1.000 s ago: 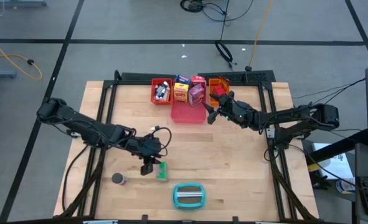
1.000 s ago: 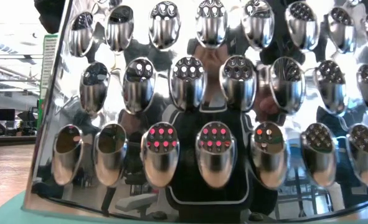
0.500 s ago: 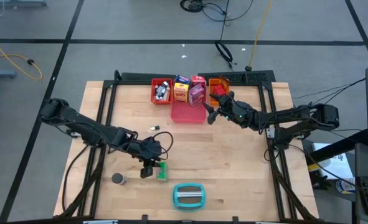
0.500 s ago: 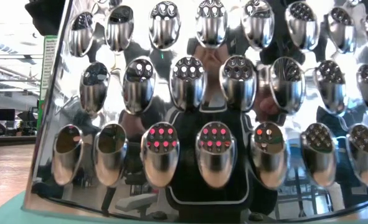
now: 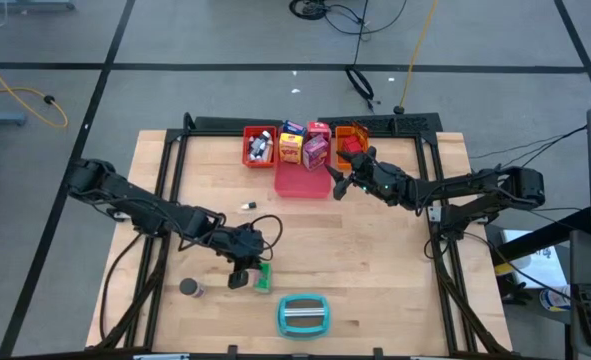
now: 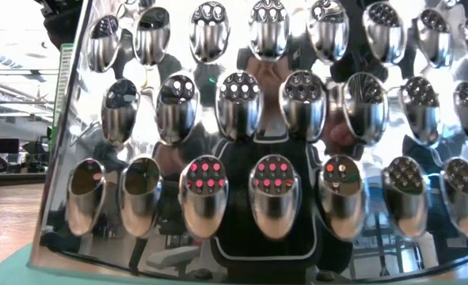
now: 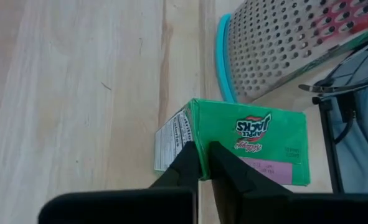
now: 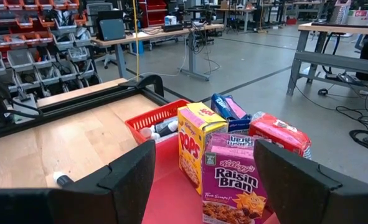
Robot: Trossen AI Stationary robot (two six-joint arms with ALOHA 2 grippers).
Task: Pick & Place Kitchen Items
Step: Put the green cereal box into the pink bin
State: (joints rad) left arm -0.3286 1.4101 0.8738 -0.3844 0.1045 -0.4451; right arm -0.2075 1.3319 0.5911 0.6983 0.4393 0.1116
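The wooden surface (image 5: 375,260) carries the teal-and-grey grater (image 5: 303,314) at its near edge, with the green box (image 7: 249,146) standing upright just beside it. The left gripper (image 7: 201,163) sits at the box's corner, fingers pinched together. The right gripper (image 8: 202,180) hangs spread wide over the pink tray (image 5: 300,183), empty.

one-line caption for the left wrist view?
Left tool shut beside the green cereal box on the wood table, grater beyond.
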